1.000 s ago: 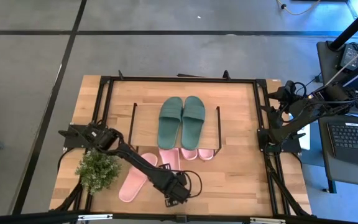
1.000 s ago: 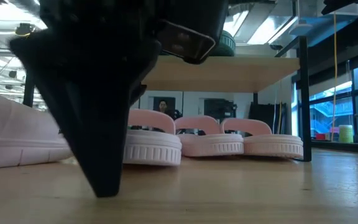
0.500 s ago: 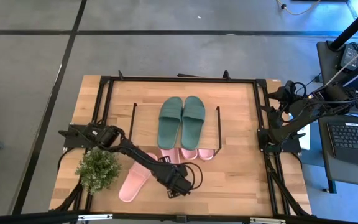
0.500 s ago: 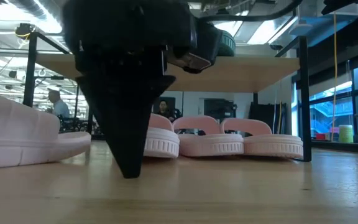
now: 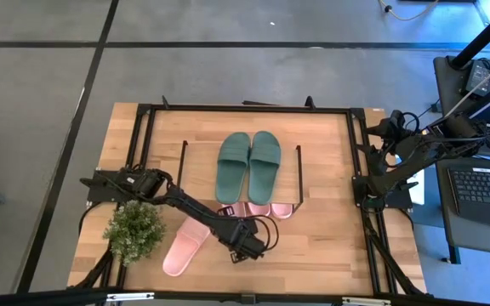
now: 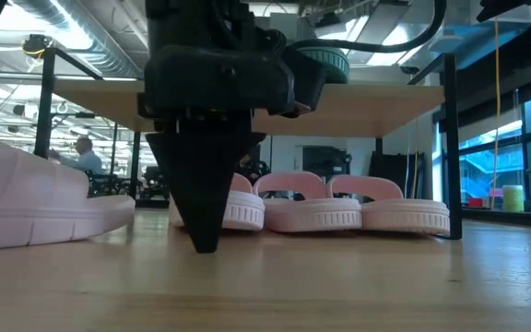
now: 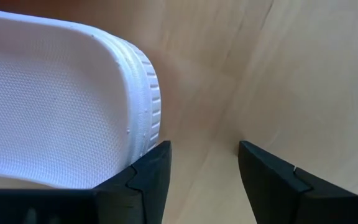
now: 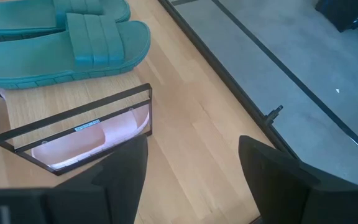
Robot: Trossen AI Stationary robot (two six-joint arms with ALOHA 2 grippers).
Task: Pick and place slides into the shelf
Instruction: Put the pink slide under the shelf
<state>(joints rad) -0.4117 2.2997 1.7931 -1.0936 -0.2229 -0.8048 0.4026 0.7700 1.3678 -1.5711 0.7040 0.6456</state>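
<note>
So the shelf (image 5: 241, 161) sits mid-table with the two dark green slides (image 5: 249, 166) side by side on its plank top. Tucked underneath it, three pink slides (image 6: 312, 210) are lined up in a row, heels poking out at the shelf's front edge. A fourth pink slide (image 5: 185, 248) lies loose on the table (image 5: 330, 246), off the shelf's front-left corner, next to a little potted plant (image 5: 134, 231).

The left gripper (image 5: 243, 248) is down at the table just in front of the shelf, right by the leftmost of the tucked slides. Its fingers (image 7: 151, 171) are parted a bit with nothing between them, one finger right against a pink slide's white edge.

The right gripper (image 8: 191, 180) is parked well off to the shelf's right by the table frame, fingers spread, holding nothing.
</note>
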